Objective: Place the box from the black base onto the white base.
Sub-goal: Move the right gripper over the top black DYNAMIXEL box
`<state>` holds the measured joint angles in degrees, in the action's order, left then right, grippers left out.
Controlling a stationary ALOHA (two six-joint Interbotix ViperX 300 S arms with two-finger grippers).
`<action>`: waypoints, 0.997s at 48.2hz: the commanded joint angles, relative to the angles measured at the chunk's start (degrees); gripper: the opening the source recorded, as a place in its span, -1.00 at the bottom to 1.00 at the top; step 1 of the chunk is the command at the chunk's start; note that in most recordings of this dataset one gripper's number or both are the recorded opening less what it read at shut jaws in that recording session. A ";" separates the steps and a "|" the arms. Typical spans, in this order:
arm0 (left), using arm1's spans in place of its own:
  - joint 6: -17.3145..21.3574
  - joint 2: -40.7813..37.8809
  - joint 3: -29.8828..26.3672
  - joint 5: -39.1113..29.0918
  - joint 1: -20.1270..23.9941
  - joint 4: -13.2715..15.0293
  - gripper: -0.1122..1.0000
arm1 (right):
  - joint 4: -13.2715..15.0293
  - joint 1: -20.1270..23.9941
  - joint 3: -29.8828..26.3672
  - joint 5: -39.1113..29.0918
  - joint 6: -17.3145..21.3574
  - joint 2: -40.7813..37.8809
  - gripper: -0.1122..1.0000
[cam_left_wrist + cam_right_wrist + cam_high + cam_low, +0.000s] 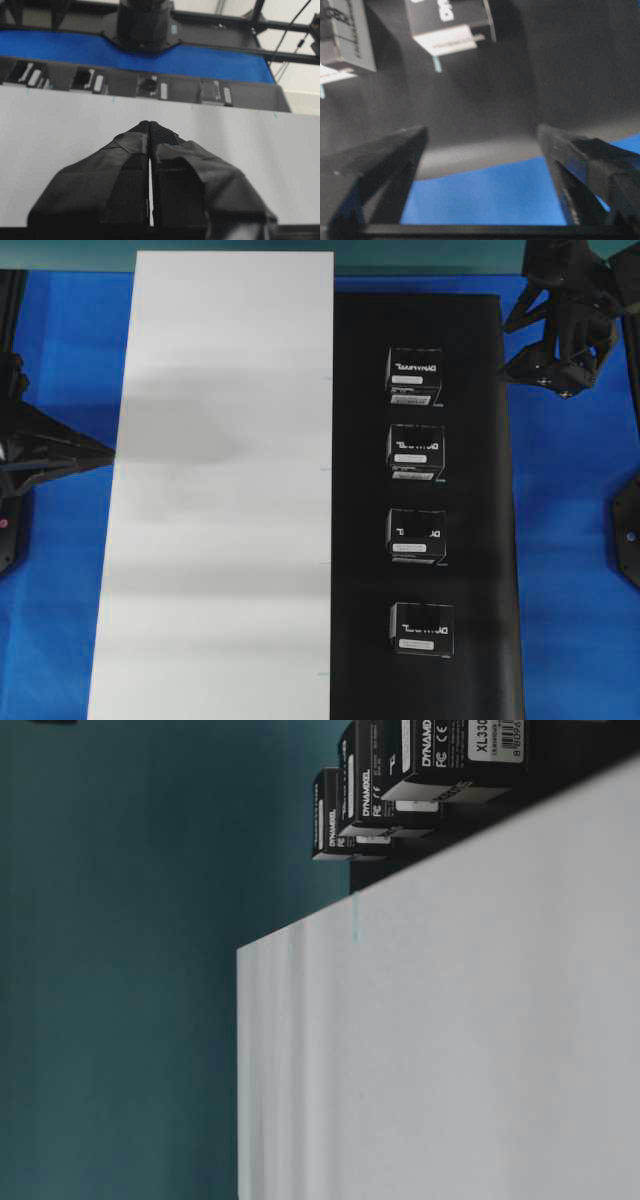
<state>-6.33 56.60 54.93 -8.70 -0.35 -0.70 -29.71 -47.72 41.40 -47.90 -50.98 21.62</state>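
I see four boxes (pixel 414 377) untouched on the black base (pixel 480 540), white base (pixel 220 490) bare; right gripper (pixel 482 145) spread wide for approach, left gripper (pixel 150 131) pinched shut, parked.

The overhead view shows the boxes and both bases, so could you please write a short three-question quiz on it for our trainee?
1. How many boxes stand on the black base?
2. True or false: a box already lies on the white base.
3. Which gripper has its fingers pressed together: A) the left gripper, B) the right gripper?

Key:
1. Four, in one column; the topmost box lies nearest the right gripper.
2. False; it carries no box.
3. A; the right gripper's jaws stand wide apart.
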 commanded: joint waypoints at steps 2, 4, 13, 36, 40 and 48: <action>-0.18 -0.53 -1.41 0.26 -0.09 -0.18 -0.84 | -0.18 1.05 -1.85 -0.70 -1.41 -1.93 0.99; -0.18 -0.53 -1.41 0.26 -0.09 -0.18 -0.84 | -0.09 1.32 -2.02 -0.88 -1.76 -2.64 0.99; -0.26 -0.35 -1.41 0.26 -0.18 -0.18 -0.84 | -0.09 2.29 -3.78 -2.55 -2.29 -5.19 0.99; -0.18 -0.53 -1.14 0.18 0.09 -0.18 -0.84 | 0.00 6.42 -4.39 1.23 -2.29 -9.23 0.99; -0.18 -0.53 -1.14 0.18 0.09 -0.18 -0.84 | 0.00 6.50 -4.66 1.23 -2.37 -10.55 0.99; -0.18 -0.53 -1.14 0.26 0.09 -0.18 -0.84 | 0.00 7.12 -5.71 1.23 -2.46 -12.13 0.99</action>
<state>-6.50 56.51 54.93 -8.70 -0.35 -0.70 -29.53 -41.48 36.47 -46.93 -53.17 10.28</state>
